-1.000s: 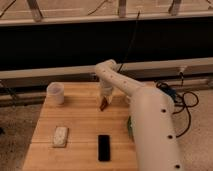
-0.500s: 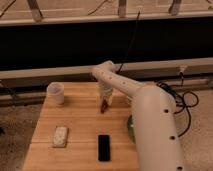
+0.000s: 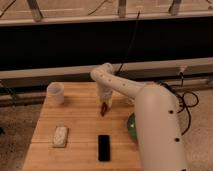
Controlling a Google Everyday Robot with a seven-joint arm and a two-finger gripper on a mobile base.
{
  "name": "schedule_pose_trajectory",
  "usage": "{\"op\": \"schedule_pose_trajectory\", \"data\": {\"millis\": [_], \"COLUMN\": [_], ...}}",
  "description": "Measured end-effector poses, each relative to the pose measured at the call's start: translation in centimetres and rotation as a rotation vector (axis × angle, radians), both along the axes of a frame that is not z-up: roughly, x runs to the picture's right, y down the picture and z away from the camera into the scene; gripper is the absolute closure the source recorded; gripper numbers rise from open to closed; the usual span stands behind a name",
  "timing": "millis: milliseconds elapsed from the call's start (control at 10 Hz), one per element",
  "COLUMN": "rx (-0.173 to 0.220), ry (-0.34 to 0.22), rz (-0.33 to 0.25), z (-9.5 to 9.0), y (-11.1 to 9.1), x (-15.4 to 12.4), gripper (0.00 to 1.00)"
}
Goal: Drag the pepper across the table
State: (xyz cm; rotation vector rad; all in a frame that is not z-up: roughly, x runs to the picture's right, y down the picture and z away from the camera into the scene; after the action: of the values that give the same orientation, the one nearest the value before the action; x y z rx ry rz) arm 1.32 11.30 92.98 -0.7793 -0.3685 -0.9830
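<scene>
A slim dark red pepper [image 3: 103,109] is held in my gripper just over the light wooden table [image 3: 80,125] near its middle, a little toward the far side. My gripper [image 3: 104,102] hangs straight down at the end of the white arm, its tip closed on the pepper's far end. The arm's big white body covers the table's right side.
A translucent cup [image 3: 56,93] stands at the far left corner. A small white object [image 3: 60,136] lies near the front left. A black slab [image 3: 104,147] lies at the front middle. A green bowl [image 3: 131,127] peeks out from behind the arm on the right.
The gripper and the pepper under it have shifted slightly toward the front of the table. Nothing else has moved.
</scene>
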Motion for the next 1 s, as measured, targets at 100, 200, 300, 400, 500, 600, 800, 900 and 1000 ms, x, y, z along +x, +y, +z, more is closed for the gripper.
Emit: {"op": "schedule_pose_trajectory", "data": {"millis": [100,200,300,400,500,600,800,900,1000], "rx": [0.001,0.0,-0.002,-0.001,-0.002,0.002,0.001,-0.002,-0.002], "ry": [-0.002,-0.005,-0.011,-0.012,-0.014,-0.015,-0.023,-0.028,-0.036], "rz": [-0.006,-0.015,-0.023,-0.03,-0.037,-0.041,-0.054,-0.063,-0.072], "z": [-0.1,-0.2,-0.8,-1.2,-1.6,-1.6,-2.0,-2.5,-3.1], "y": [0.0,0.2,0.7,1.1,1.5,1.5,1.6,2.2,2.7], "x": [-0.1,-0.2,-0.6,-0.7,-0.7,-0.8,-1.3,-1.8,-2.3], "gripper": [0.99,0.99,0.99,0.99,0.99,0.99,0.99,0.99,0.99]}}
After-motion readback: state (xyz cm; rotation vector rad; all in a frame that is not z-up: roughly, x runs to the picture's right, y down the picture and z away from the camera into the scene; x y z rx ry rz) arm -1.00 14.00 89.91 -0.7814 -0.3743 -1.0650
